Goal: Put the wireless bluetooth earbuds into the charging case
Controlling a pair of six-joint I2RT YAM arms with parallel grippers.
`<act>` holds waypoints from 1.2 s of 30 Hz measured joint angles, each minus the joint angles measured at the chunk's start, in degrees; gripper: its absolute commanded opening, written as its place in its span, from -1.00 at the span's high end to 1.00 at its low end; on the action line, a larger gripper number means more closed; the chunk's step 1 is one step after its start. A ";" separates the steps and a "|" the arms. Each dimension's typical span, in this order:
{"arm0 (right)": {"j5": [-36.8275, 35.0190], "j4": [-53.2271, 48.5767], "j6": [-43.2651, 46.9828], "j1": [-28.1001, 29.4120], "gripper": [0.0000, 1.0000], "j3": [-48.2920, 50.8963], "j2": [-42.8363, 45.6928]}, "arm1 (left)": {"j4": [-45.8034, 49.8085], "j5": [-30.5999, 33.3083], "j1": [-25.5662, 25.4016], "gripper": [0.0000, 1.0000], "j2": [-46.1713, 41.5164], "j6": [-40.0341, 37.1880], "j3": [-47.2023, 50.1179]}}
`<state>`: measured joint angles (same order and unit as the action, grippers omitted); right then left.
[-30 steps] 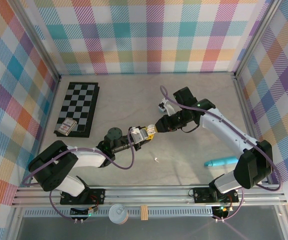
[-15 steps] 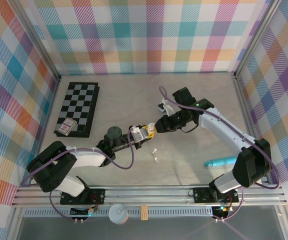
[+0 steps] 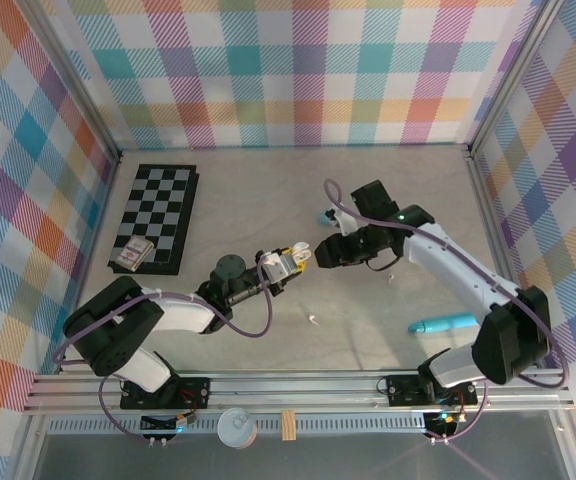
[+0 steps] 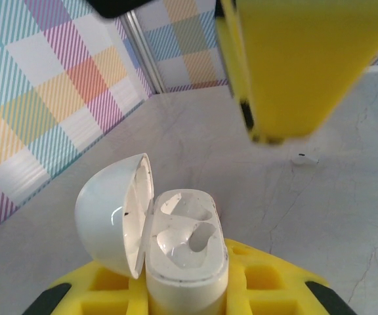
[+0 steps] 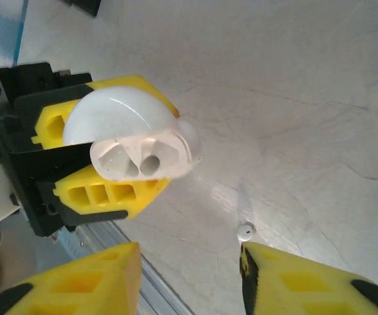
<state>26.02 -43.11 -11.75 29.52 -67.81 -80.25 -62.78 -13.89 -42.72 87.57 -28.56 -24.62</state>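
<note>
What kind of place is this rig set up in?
Likely a lab robot test cell, not a home: plaid walls box in a grey tabletop, a metal rail runs along the near edge, and a chessboard lies as a prop.

One white case point(image 3: 286, 262), two loose earbuds point(image 3: 313, 320), one turquoise tube point(image 3: 443, 323), one chessboard point(image 3: 156, 215)

The left gripper point(image 4: 188, 289) is hiding the charging case's point(image 4: 188, 226) lower body between its yellow fingers point(image 4: 268, 285), which the left wrist view's edge is cutting off. A finger point(image 4: 294, 65) of the right gripper point(image 3: 308, 248) is hanging blurred over the case, its upper part running out of frame. The loose white earbud point(image 3: 312, 320) is showing too small to make out, and the right arm point(image 3: 448, 270) is covering the turquoise tube's point(image 3: 438, 323) right end.
</note>
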 measured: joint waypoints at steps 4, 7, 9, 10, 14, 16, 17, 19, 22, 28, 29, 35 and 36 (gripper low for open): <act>-1.70 2.47 -0.39 -2.14 -0.17 2.62 6.16 | -0.70 0.61 0.76 0.94 0.35 0.31 0.15; -3.89 4.72 -1.20 -3.89 -0.20 4.81 10.95 | -1.66 1.18 1.46 0.95 0.85 0.52 0.24; -5.97 5.40 -2.32 -5.46 -0.23 6.03 13.25 | -2.40 1.44 1.88 0.95 1.09 0.66 0.57; -7.45 5.33 -3.23 -6.84 -0.24 6.51 13.94 | -2.60 1.53 1.99 0.95 1.09 0.66 0.76; -12.66 5.07 -9.75 -16.09 -0.29 8.74 12.33 | -3.26 1.40 2.05 0.95 1.09 0.66 0.92; -14.64 5.16 -13.77 -20.52 -0.29 11.23 9.75 | -3.26 1.29 2.05 0.95 1.09 0.66 0.92; -15.39 5.18 -15.74 -22.21 -0.28 12.63 8.41 | -3.21 1.07 2.05 0.95 1.07 0.66 0.92; -16.44 5.18 -19.56 -24.61 -0.26 15.41 5.66 | -2.80 0.79 2.05 0.95 0.72 0.66 0.92; -16.59 5.20 -24.26 -27.02 -0.21 17.55 2.27 | -1.79 0.11 2.05 0.95 -0.52 0.70 0.92; -15.89 7.04 -29.68 -29.22 0.03 17.03 -5.14 | -1.31 -0.61 2.05 0.95 -2.54 1.14 0.92; -15.56 7.23 -30.36 -29.27 0.06 16.76 -6.62 | -1.25 -0.68 2.05 0.95 -2.69 1.31 0.92; -14.84 7.56 -33.35 -29.59 0.13 15.82 -11.08 | -0.15 -1.53 2.05 0.95 -2.82 1.99 0.92; -14.82 7.56 -33.77 -29.59 0.15 15.67 -11.30 | -0.13 -1.62 2.05 0.95 -2.82 1.99 0.92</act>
<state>11.20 -35.55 -45.52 -0.08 -52.14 -91.55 -62.92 -15.51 -40.66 84.75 -26.57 -23.70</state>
